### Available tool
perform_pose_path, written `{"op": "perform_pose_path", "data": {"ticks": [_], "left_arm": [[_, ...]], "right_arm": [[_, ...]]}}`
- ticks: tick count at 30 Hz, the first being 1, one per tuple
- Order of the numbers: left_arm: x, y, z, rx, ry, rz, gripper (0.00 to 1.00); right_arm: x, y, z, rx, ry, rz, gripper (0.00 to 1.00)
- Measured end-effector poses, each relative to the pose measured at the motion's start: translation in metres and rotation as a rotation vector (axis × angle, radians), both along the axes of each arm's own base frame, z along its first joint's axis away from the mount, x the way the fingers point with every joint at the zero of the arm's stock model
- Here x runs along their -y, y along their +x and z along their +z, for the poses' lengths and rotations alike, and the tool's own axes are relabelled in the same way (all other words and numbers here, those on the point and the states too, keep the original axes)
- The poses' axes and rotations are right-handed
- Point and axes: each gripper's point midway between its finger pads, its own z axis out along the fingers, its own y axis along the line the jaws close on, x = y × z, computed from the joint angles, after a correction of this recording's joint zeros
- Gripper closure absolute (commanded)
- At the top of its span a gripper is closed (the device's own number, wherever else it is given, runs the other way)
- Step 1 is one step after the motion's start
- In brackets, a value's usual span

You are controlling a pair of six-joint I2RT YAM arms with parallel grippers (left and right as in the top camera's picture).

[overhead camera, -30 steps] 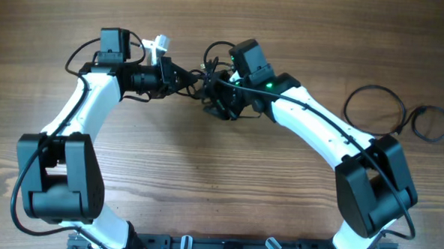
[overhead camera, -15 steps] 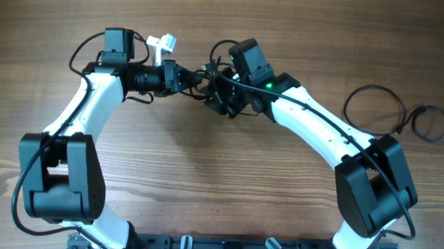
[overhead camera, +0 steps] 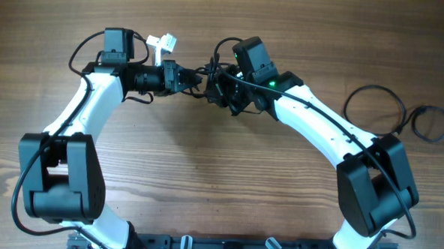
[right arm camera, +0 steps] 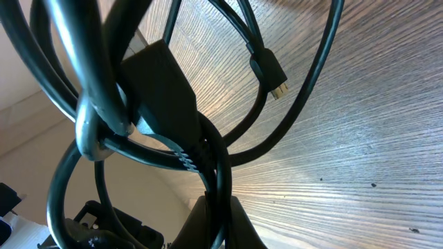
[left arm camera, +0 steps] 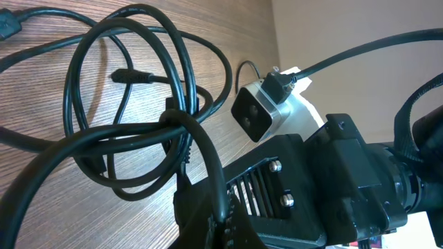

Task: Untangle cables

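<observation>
A knotted bundle of thin black cables (overhead camera: 211, 85) hangs between my two grippers at the upper middle of the table. My left gripper (overhead camera: 196, 80) is shut on a strand of the bundle; in the left wrist view its jaws (left arm camera: 220, 221) pinch a cord while the loops (left arm camera: 138, 111) spread above the wood. My right gripper (overhead camera: 222, 91) is shut on cords from the other side; in the right wrist view (right arm camera: 216, 218) two strands run between its fingers, with a knot (right arm camera: 149, 104) and a small plug end (right arm camera: 271, 75) above.
One coiled black cable lies on the table at the right, a large loop (overhead camera: 374, 107) and a smaller one (overhead camera: 431, 122). A white connector piece (overhead camera: 162, 44) sits on the left wrist. The arm bases stand at the front edge.
Both grippers have stayed at about the same height with the bundle between them; the right gripper shifted a little toward the far side and right. The left stays closed on the cables, and the right has just closed on them.
</observation>
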Motion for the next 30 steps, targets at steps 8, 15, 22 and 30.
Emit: {"op": "perform_pose_path", "data": {"ticks": [8,15,22,30], "left_arm": [[-0.012,0.01,-0.023,-0.022,0.15,0.083,0.96],[-0.031,0.018,-0.049,-0.127,0.319,0.237,0.96],[-0.035,0.019,-0.054,-0.14,0.356,0.261,0.96],[-0.021,0.014,-0.051,-0.16,0.325,0.235,0.96]], "right_arm": [[0.014,0.01,0.003,0.035,0.015,0.033,0.96],[0.054,0.026,0.007,0.121,0.04,0.144,0.96],[0.068,0.031,0.008,0.286,0.001,0.287,0.96],[0.095,0.03,-0.013,0.331,-0.165,0.361,0.96]]}}
